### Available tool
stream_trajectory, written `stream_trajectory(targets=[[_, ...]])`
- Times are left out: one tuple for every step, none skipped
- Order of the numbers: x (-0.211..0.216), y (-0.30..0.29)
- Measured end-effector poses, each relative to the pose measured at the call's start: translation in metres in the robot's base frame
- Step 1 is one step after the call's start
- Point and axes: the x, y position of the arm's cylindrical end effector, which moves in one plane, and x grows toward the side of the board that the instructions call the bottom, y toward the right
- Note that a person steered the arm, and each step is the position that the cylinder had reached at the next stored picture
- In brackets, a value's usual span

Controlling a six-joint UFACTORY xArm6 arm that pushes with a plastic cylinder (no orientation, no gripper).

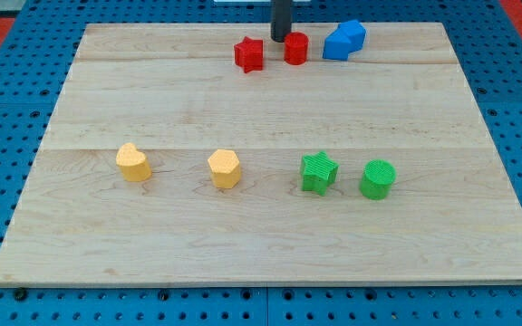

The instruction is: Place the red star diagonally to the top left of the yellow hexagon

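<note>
Wood makes up the largest thing in view: a pale plank board (261,235) lying on a blue pegboard table (7,109) that shows on every side of it, with a strip of red at the view's top corners.

The arm's dark rod comes down from the view's top edge, and my tip (281,39) sits near the board's top edge, in the gap between the red star (249,54) and the red cylinder (296,48). The rod has no jaws to open or shut and holds nothing. The tip stands just beside the red cylinder's upper left side and a little to the upper right of the red star; whether it touches either one cannot be told.

The blue blocks (344,40) stand just to the right of the red cylinder; they look like two pieces pressed together, though their exact shapes are hard to make out.

A second row lies well apart, lower on the board. From the view's right to left it holds a green cylinder (378,178), a green star (318,172) near it, the yellow hexagon (225,168), and a rounded yellow block (133,162) whose shape is unclear.

The red star lies well above the yellow hexagon and slightly to its right.
</note>
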Motion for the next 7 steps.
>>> stream_trajectory(targets=[[0.002,-0.029],[0.024,-0.060],[0.051,-0.091],[0.057,-0.083],[0.039,-0.054],[0.064,-0.028],[0.065,-0.079]])
